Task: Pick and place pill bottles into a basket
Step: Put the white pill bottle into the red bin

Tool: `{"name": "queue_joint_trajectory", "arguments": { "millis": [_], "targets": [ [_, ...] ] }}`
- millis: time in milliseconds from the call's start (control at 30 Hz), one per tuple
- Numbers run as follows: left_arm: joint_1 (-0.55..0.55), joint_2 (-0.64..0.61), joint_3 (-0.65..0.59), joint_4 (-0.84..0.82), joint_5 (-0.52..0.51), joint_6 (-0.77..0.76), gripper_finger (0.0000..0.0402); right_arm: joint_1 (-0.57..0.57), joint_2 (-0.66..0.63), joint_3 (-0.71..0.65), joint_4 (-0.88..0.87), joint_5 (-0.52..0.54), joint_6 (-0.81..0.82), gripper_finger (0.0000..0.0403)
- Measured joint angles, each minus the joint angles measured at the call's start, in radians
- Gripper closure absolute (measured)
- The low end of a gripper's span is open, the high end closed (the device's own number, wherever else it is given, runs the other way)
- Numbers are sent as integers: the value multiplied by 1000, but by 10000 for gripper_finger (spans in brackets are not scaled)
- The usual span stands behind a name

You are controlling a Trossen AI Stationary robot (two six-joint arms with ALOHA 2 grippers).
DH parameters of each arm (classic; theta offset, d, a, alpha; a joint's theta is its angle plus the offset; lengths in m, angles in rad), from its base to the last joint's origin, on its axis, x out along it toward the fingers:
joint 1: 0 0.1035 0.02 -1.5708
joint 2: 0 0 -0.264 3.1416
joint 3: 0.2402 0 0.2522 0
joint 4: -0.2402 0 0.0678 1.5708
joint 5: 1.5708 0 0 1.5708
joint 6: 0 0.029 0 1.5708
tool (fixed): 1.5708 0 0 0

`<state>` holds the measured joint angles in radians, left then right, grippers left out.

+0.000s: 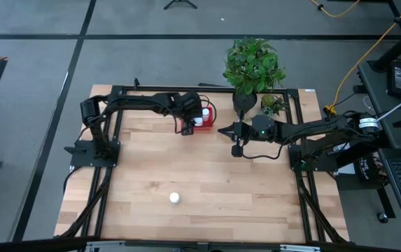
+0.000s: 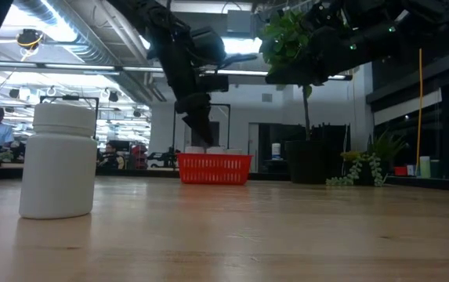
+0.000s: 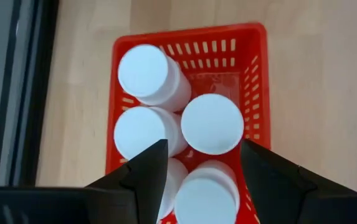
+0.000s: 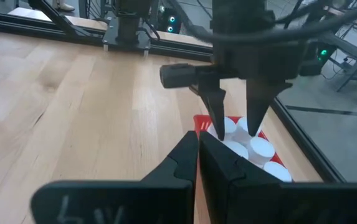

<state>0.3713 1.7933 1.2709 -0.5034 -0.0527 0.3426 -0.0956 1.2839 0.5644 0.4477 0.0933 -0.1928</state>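
Observation:
The red basket (image 3: 253,74) stands at the table's far side and holds several white pill bottles (image 3: 210,123) upright. My left gripper (image 3: 203,146) hangs open just above them, fingers pointing down, one on either side of a bottle's cap; it also shows in the high view (image 1: 192,120) and the right wrist view (image 4: 235,127). One more pill bottle (image 1: 175,199) stands upright on its base near the table's front edge, large in the low view (image 2: 58,160). My right gripper (image 4: 198,142) is shut and holds nothing; it hovers right of the basket (image 1: 211,112).
A dark plant pot (image 1: 244,102) with a leafy plant (image 1: 253,64) stands at the far edge, right of the basket; a smaller plant (image 1: 273,105) is beside it. Bare wooden tabletop (image 1: 207,175) lies between the basket and the loose bottle.

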Motion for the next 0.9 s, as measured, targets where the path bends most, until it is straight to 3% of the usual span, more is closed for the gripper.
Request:
{"name": "queue_joint_trajectory", "arguments": {
  "millis": [467,633,767,900],
  "targets": [
    [-11,-63,0,12,5,27,211,0,0,0,3,0,0,383],
    [-11,-63,0,29,115,70,218,0,0,0,4,0,0,383],
    [-14,-84,-1,14,132,83,249,0,0,0,-2,0,0,383],
    [-27,-135,-5,-70,137,73,316,0,0,0,-2,0,-1,383]
  ]
}}
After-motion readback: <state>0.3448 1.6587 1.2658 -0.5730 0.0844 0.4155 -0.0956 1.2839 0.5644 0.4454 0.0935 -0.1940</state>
